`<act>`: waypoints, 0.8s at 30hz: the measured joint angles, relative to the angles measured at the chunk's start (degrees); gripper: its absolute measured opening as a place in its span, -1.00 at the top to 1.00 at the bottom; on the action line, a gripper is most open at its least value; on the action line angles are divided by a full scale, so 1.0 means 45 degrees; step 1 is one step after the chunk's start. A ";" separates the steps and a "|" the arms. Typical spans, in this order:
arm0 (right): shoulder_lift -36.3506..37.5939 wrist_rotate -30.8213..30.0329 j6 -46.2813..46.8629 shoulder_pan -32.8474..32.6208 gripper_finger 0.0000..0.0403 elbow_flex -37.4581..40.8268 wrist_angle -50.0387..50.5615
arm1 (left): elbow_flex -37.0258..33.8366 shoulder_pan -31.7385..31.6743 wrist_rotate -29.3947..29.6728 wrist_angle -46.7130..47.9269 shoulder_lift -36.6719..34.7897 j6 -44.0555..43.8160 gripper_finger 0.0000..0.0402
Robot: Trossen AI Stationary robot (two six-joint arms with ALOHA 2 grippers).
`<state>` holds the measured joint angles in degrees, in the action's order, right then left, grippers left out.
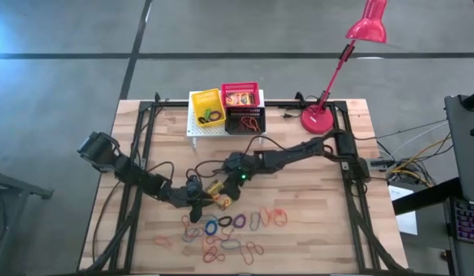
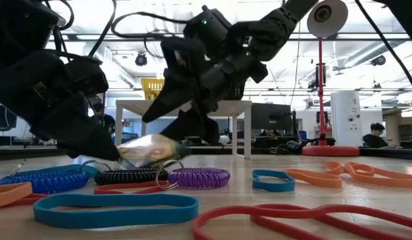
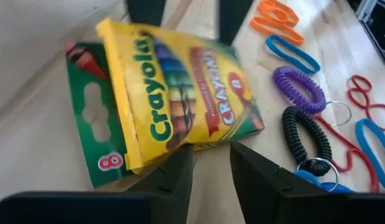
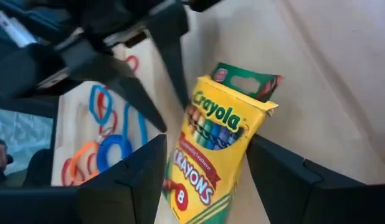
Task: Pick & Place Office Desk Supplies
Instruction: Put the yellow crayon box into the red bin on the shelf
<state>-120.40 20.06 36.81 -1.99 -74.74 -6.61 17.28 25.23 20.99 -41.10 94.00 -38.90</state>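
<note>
A yellow-green crayon box [image 1: 220,197] with its green flap open sits at the table's middle, between my two grippers. My left gripper [image 1: 200,201] comes from the left and is shut on the box [image 3: 180,106]. My right gripper [image 1: 228,188] comes from the right and stands open a little above the box. In its wrist view its fingers [image 4: 142,177] flank the box [image 4: 217,143] without plainly touching it. In the low view the box [image 2: 151,150] lies tilted just above the table, beside the left gripper [image 2: 114,151] and under the right gripper [image 2: 176,123]. My left gripper has the crayon box by one long side [image 3: 202,144], about midway along it. One finger [image 3: 180,167] lies over the printed face and the other [image 3: 248,163] stands at the edge. The fingers come slanting down from the table's left. The box is tilted and low; I cannot tell whether it touches the table.
Several coloured elastic loops and coiled key rings [image 1: 222,230] are strewn over the near half of the table. At the far edge stand a yellow basket [image 1: 206,107], a red basket [image 1: 242,98] and a black basket [image 1: 248,123]. A red desk lamp's base [image 1: 317,119] stands to their right.
</note>
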 joint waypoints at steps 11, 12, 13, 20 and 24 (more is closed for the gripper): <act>0.0247 -0.1768 -0.0835 -0.0982 0.28 -0.0019 0.0161 | 0.0181 -0.0058 0.1315 -0.0194 -0.0039 0.1065 0.42; 0.0253 -0.2012 -0.0835 -0.1061 0.32 -0.0019 0.0205 | 0.0226 -0.0057 0.1334 -0.0152 -0.0044 0.1175 0.42; 0.0253 -0.2256 -0.0839 -0.1150 0.36 -0.0015 0.0292 | 0.0265 -0.0044 0.1233 -0.0147 -0.0044 0.1280 0.42; 0.0800 -0.4345 -0.1234 -0.1681 0.67 -0.0005 0.1409 | 0.0329 -0.0047 0.0767 0.0482 -0.0766 0.1360 0.42; 0.1619 -0.6171 -0.1818 -0.2168 0.81 -0.0010 0.2653 | 0.0354 -0.0034 0.0382 0.1548 -0.1932 0.1357 0.42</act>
<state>-113.12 -7.71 28.63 -11.75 -74.78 5.33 18.87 25.08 22.71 -34.13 85.30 -32.80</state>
